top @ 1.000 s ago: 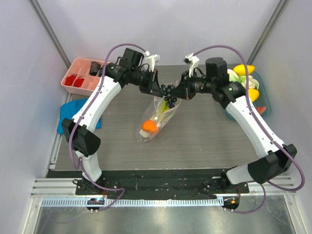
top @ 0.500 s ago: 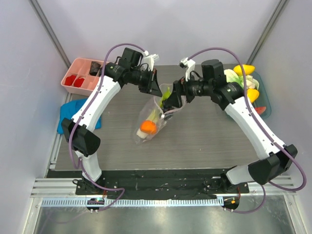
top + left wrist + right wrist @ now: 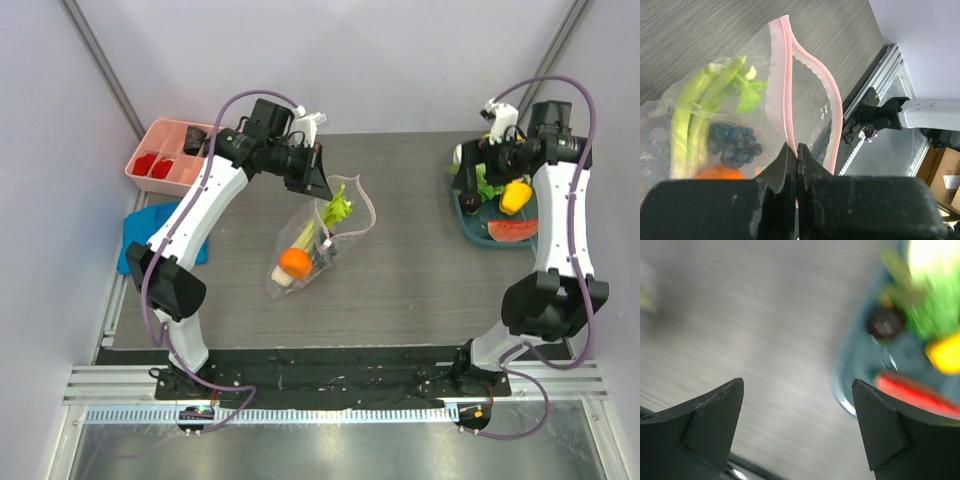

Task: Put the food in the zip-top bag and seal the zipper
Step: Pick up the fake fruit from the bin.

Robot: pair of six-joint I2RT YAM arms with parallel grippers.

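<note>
Pink zipper pinched in clenched left tool, right tool spread wide, empty, near teal tray

We get soft, even light overhead, with only faint shadows on the grey wood-grain table. Our right wrist view is blurred, the teal plastic tray a smear. The clear crinkly plastic bag looks sharp, faintly glinting.

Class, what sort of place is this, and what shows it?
Probably a robotics lab test cell: left arm and right arm bolted to a table, plain panel walls around it, toy food in a teal tray.
</note>
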